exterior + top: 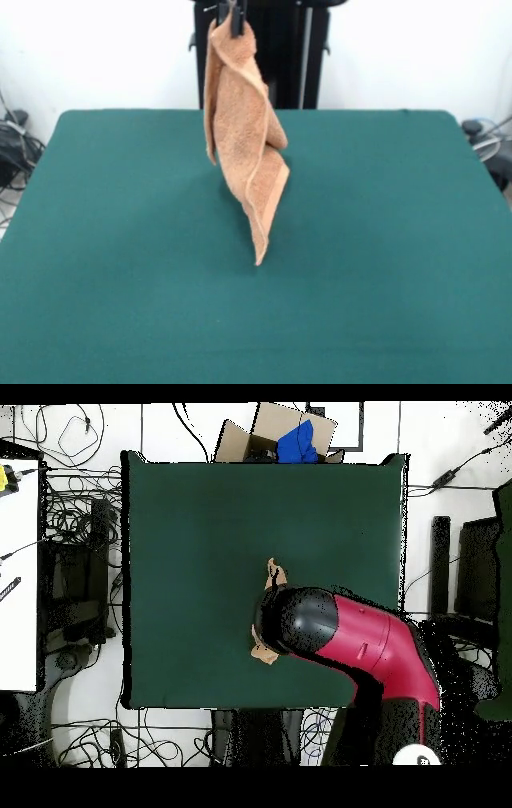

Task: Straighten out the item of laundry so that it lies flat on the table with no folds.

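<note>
The tan terry-cloth towel (246,136) hangs in long vertical folds from my gripper (233,18) at the top of the front view. The gripper is shut on the towel's top corner. The towel's lowest corner rests on the dark green table (384,240), near its middle. In the overhead view the red and black arm covers most of the towel (273,571); only small bits show at the arm's far and left edges. The gripper itself is hidden under the arm there. The table (200,534) fills the middle of that view.
The robot's black pedestal (280,56) stands behind the table's far edge. Cables (70,524) lie on the floor beside the table. A cardboard box with a blue thing (295,439) sits beyond the table's far edge in the overhead view.
</note>
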Available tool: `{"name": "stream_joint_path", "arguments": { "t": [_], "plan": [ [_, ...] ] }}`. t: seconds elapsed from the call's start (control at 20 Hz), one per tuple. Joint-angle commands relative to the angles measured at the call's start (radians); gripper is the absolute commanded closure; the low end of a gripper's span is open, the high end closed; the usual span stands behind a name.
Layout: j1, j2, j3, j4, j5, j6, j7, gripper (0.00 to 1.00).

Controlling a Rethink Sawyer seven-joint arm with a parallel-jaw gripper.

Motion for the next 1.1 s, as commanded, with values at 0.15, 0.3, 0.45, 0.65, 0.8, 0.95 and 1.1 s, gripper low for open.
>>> {"name": "stream_joint_path", "arguments": {
  "t": [0.15, 0.3, 0.45, 0.65, 0.8, 0.95, 1.1],
  "plan": [
    [-0.041, 0.039, 0.094, 0.023, -0.099, 0.010, -0.088, 1.00],
    [-0.055, 0.033, 0.098, -0.006, -0.117, 0.046, -0.101, 1.00],
    [-0.077, 0.035, 0.108, -0.036, -0.131, 0.077, -0.123, 1.00],
    [-0.095, 0.045, 0.119, -0.071, -0.147, 0.115, -0.132, 1.00],
    [-0.124, 0.052, 0.152, -0.007, -0.108, 0.062, -0.128, 1.00],
    [-0.141, 0.059, 0.178, 0.019, -0.101, 0.028, -0.124, 1.00],
    [-0.134, 0.063, 0.176, -0.015, -0.159, 0.027, -0.122, 1.00]
  ]
}}
